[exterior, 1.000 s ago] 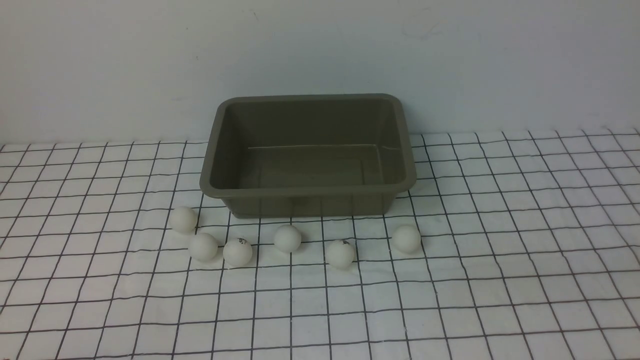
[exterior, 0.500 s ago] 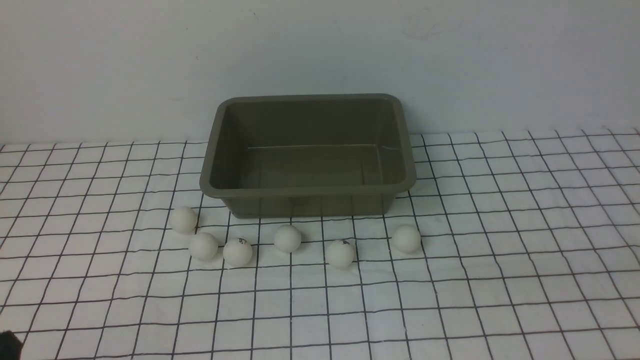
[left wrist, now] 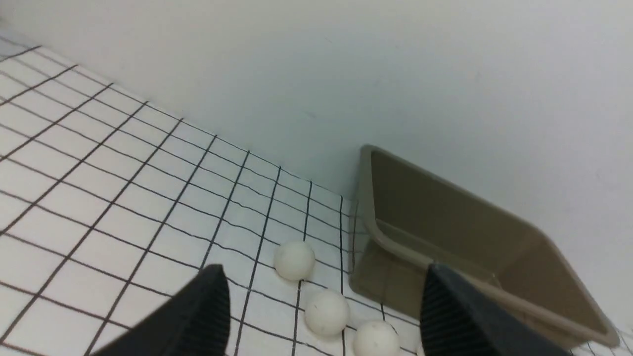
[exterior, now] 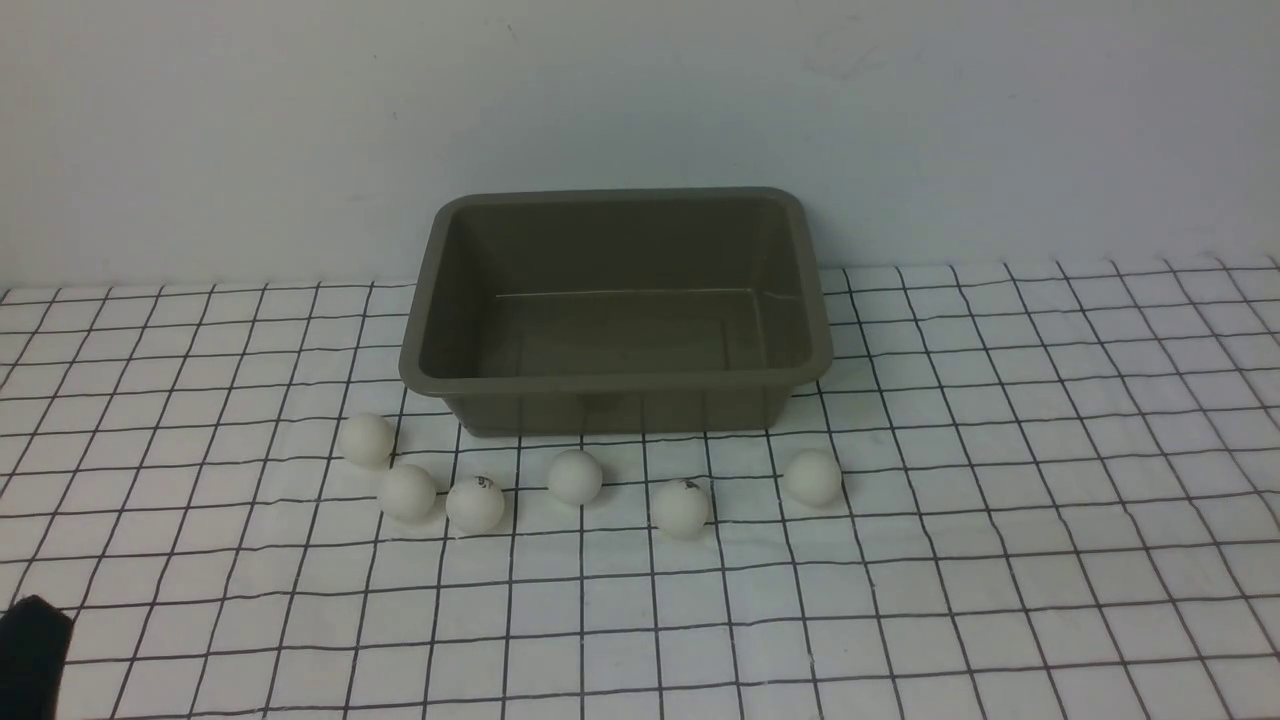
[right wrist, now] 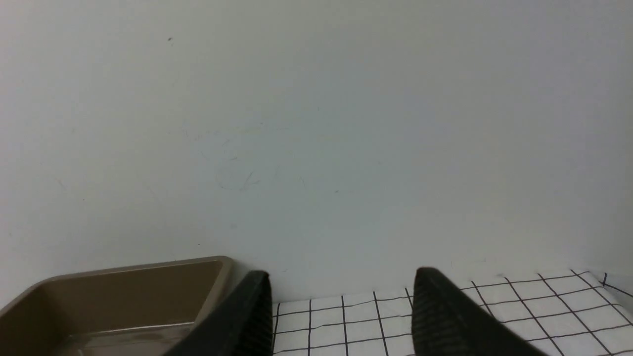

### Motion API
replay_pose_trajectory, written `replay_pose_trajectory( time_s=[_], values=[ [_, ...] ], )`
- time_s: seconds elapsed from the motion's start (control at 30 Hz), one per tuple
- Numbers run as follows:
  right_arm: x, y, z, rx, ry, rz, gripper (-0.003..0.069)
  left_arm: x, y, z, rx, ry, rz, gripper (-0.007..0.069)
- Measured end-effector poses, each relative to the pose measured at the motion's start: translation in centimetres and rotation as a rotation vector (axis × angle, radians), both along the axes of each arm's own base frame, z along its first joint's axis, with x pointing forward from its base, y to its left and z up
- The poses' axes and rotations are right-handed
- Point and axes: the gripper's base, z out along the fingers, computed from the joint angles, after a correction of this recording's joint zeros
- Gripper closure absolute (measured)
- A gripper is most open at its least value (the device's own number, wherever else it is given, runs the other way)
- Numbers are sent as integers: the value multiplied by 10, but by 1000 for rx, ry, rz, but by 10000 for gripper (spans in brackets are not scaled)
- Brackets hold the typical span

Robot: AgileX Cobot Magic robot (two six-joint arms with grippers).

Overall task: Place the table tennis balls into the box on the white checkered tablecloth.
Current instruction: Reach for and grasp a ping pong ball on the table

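Observation:
The olive-grey box (exterior: pixel 615 380) stands empty at the back middle of the white checkered tablecloth (exterior: pixel 1000 450). Several table tennis balls lie in a loose row in front of it, from the leftmost ball (exterior: pixel 367 438) to the rightmost ball (exterior: pixel 812 477). My left gripper (left wrist: pixel 324 269) is open and empty, high over the cloth, well short of the balls. Its view shows three balls, the nearest ball (left wrist: pixel 327 311) lying between its fingers' lines, and the box (left wrist: pixel 445 222). One of its fingers (exterior: pixel 32 650) shows at the front view's lower left corner. My right gripper (right wrist: pixel 341 273) is open and empty, high above the table.
A plain pale wall (exterior: pixel 640 100) rises right behind the box. The cloth's far right edge (right wrist: pixel 606 284) shows in the right wrist view.
A dark finger of my left gripper has come up into the front view's lower left corner. The balls and box have not moved.

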Motion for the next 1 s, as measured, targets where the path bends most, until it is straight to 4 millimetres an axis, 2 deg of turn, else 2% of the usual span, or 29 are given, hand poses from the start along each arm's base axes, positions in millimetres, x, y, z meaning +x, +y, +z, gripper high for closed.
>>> replay_pose_trajectory(
  time_s=[0.23,0.4,0.57,0.67,0.8,1.0],
  values=[
    [0,0,0,2,1,2,303,-4,-10,17,68,-40,-107,155],
    [0,1,0,13,1,9,303,-17,-24,48,265,-90,-241,161],
    [0,2,-1,20,7,25,303,-19,-28,62,372,-80,-288,193],
    [0,4,-1,11,7,43,303,-10,-26,63,412,10,-313,198],
    [2,9,0,-43,11,98,303,9,-19,59,519,246,-388,198],
    [25,18,-6,-189,148,224,303,28,-13,68,572,364,-439,198]
  ],
)
